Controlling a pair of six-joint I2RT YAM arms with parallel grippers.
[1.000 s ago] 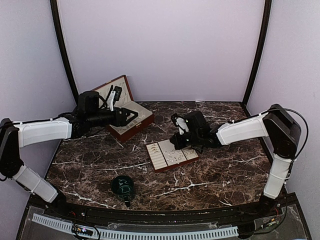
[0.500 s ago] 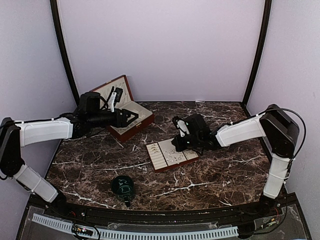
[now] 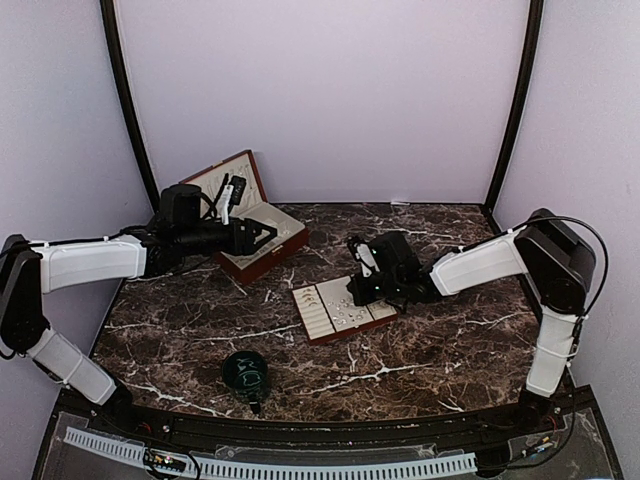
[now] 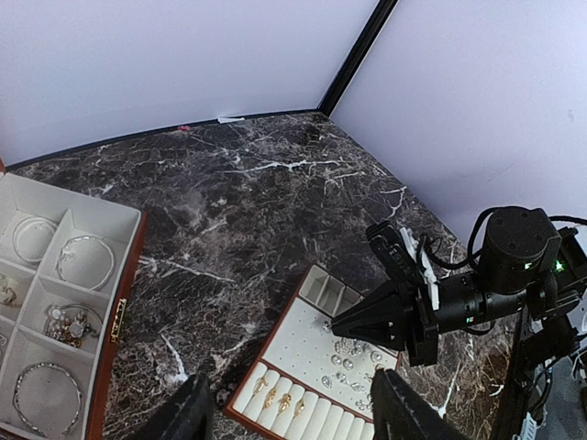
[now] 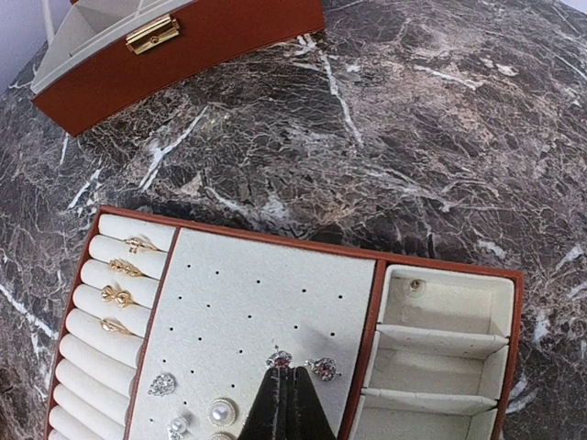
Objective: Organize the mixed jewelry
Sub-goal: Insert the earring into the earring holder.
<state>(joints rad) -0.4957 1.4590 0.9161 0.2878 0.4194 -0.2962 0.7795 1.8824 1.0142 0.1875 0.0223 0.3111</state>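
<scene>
The mixed jewelry lies on a brown tray's cream pad (image 5: 248,293): silvery studs and pearls (image 5: 221,412), with gold rings (image 5: 119,268) in the roll slots at left. My right gripper (image 5: 287,374) is shut on a small pink-stone earring (image 5: 279,358) at its very tip, just over the pad. A matching earring (image 5: 322,368) lies right beside it. From above, the right gripper (image 3: 352,290) hangs over the tray (image 3: 330,337). My left gripper (image 4: 293,417) stands open and empty, high above the front edge of the wooden box (image 3: 262,245).
The open wooden box holds bracelets in cream compartments (image 4: 83,261). The tray's small side compartments (image 5: 440,344) hold one tiny stud. A dark green cup (image 3: 245,371) stands near the table's front. Purple walls close in the marble table.
My right gripper has shifted slightly over the tray, staying shut. The left gripper turned a little early on and has since held still.
</scene>
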